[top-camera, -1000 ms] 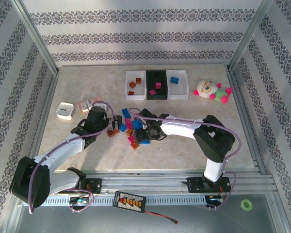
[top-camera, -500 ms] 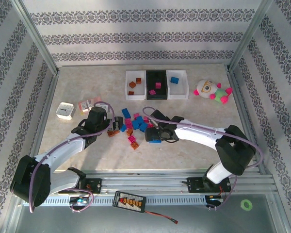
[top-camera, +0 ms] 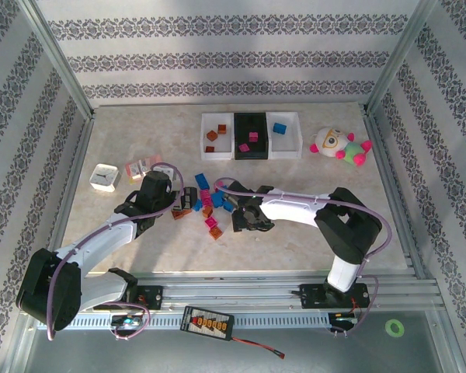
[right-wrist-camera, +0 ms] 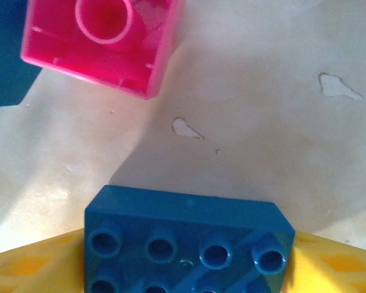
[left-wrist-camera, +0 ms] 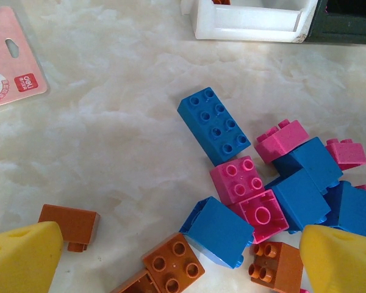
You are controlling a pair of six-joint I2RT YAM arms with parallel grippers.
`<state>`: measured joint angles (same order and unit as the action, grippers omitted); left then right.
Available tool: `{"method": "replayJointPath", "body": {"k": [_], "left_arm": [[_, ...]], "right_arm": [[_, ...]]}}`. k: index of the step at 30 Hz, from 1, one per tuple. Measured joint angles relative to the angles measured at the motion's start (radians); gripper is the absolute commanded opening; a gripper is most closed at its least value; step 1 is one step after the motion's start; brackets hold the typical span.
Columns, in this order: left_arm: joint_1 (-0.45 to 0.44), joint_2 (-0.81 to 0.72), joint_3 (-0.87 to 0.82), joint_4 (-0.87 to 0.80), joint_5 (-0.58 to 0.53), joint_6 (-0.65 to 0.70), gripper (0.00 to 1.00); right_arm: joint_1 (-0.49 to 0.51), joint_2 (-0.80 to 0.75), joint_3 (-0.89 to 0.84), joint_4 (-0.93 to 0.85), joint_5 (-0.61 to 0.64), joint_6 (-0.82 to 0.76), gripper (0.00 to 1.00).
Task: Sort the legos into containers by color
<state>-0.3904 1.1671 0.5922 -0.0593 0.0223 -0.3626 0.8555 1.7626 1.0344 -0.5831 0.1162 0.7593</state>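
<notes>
A heap of blue, magenta and brown legos [top-camera: 208, 200] lies on the table between my two grippers. My left gripper [top-camera: 183, 199] stands open at the heap's left edge; its yellow fingertips [left-wrist-camera: 21, 256] straddle a brown brick [left-wrist-camera: 174, 264] and a blue brick [left-wrist-camera: 218, 231]. My right gripper [top-camera: 238, 210] is shut on a blue eight-stud brick [right-wrist-camera: 189, 244], held just above the table next to an upturned magenta brick [right-wrist-camera: 100, 43]. At the back stand the left white bin [top-camera: 204, 141] with brown bricks, the black bin [top-camera: 262, 124] with magenta ones and the right white bin [top-camera: 291, 144] with one blue brick.
A plush toy [top-camera: 338, 144] lies right of the bins. A small white clock [top-camera: 103, 177] and a pink-and-white packet [top-camera: 140, 167] sit at the left, and the packet's corner [left-wrist-camera: 9, 58] shows in the left wrist view. Metal frame posts line the table's sides.
My right arm swung out to the right, then came back left toward the heap, with the blue brick in its fingers. My left arm has stayed where it was.
</notes>
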Motion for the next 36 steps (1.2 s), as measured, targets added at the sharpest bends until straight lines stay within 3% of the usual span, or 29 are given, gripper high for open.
{"method": "replayJointPath", "body": {"k": [6,10,15,19,27,36], "left_arm": [[0.000,0.000,-0.002,0.005,0.008,0.008,0.99],[0.000,0.000,-0.013,0.037,0.056,0.038,0.99],[-0.040,-0.002,-0.035,0.116,0.127,0.111,0.99],[-0.111,0.002,-0.055,0.208,0.180,0.162,0.99],[-0.157,0.047,-0.066,0.393,0.222,0.191,0.99],[-0.160,0.066,-0.067,0.445,0.232,0.195,0.99]], "right_arm": [[-0.003,-0.026,0.003,-0.009,0.001,-0.004,0.61],[-0.032,-0.120,0.005,-0.012,0.016,-0.019,0.61],[-0.152,-0.252,0.026,0.012,0.068,-0.080,0.60],[-0.297,-0.265,0.079,0.073,0.089,-0.145,0.60],[-0.565,-0.045,0.304,0.246,0.050,-0.194,0.60],[-0.664,0.295,0.581,0.296,-0.035,-0.147,0.61]]}}
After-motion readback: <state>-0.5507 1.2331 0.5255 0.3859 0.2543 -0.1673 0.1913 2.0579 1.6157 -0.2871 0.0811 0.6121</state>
